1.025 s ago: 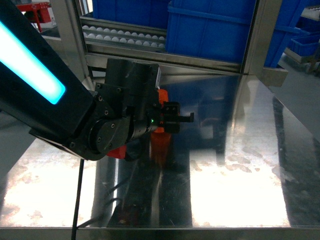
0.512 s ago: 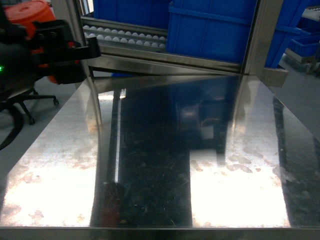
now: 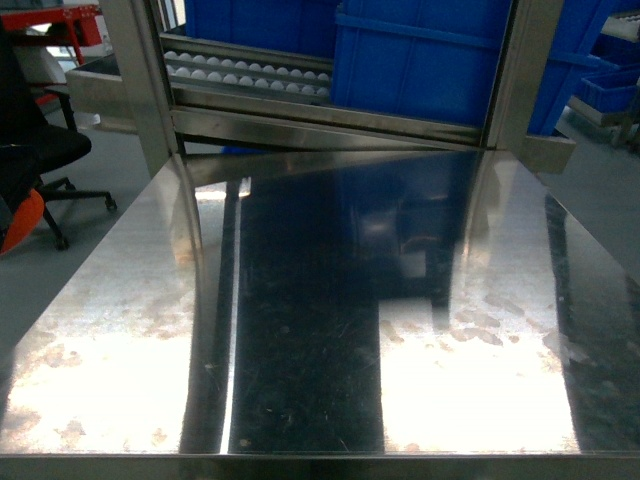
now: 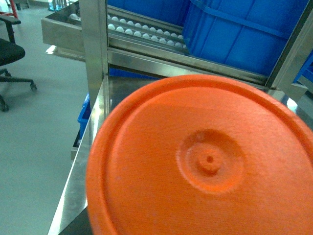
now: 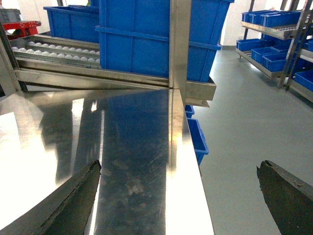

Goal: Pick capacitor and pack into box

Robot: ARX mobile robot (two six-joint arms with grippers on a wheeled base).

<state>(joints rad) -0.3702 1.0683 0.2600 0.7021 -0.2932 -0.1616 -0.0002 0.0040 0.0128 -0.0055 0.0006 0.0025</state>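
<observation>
Showing bare steel table; right gripper spread wide, holding nothing; left gripper holding orange disc.

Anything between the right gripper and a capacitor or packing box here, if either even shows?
The capacitor is the orange disc in the left gripper and no packing box shows in any view, so no path can be judged. Nothing visible lies on the shiny steel table ahead of the open right gripper; blue plastic bins stand behind it.

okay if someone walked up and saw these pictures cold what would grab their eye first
Probably the big orange ridged disc that fills most of the left wrist view, right in front of that camera. Next, the shiny steel table, bare across the head view, with blue bins on the roller rack behind it.
</observation>
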